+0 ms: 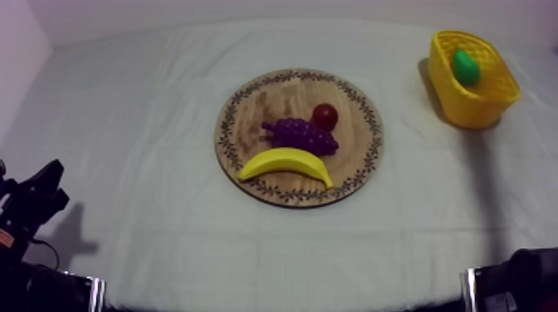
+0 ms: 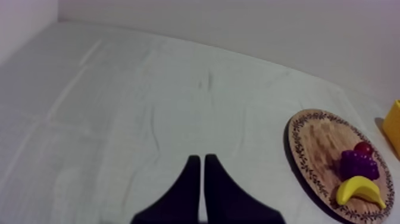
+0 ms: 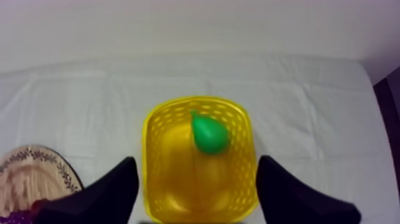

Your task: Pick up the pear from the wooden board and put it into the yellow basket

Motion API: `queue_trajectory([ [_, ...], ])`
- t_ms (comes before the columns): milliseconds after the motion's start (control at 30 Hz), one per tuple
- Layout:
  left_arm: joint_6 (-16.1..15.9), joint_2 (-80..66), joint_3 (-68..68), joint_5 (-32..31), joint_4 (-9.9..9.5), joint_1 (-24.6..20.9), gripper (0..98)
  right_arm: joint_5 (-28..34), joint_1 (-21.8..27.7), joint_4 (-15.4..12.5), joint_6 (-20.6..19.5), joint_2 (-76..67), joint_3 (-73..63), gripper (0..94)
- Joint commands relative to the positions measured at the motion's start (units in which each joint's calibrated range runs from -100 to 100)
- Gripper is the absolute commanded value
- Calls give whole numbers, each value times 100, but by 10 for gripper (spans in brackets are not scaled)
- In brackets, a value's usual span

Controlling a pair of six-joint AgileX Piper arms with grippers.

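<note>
- Pear [image 3: 209, 134] is found lying in the basket [image 3: 156, 149] already, narrow end pointed away from the right tool [image 3: 196, 164].
- Right tool is spread wide with nothing pinched. The basket is lined up dead ahead, so that arm is judged nearer.
- Left tool [image 2: 199, 159] is pressed together over bare bench [image 2: 149, 107].
- No labels or writing can be read, tbh.

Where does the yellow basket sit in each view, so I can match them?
Top view: yellow basket at the far right of the table, pear inside.
Left wrist view: its yellow edge just beyond the wooden board.
Right wrist view: basket below the open right gripper, holding the pear.
Shared landmark: the wooden board.
</note>
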Motion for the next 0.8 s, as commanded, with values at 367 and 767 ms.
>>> queue_trajectory([
  [367, -1, 0, -2, 0, -2, 2, 1, -2880, -264, -83, -246, -3406, 4242, 332],
  [767, -1, 0, -2, 0, -2, 2, 1, -3437, -533, -596, -261, -6319, 7136, 30],
])
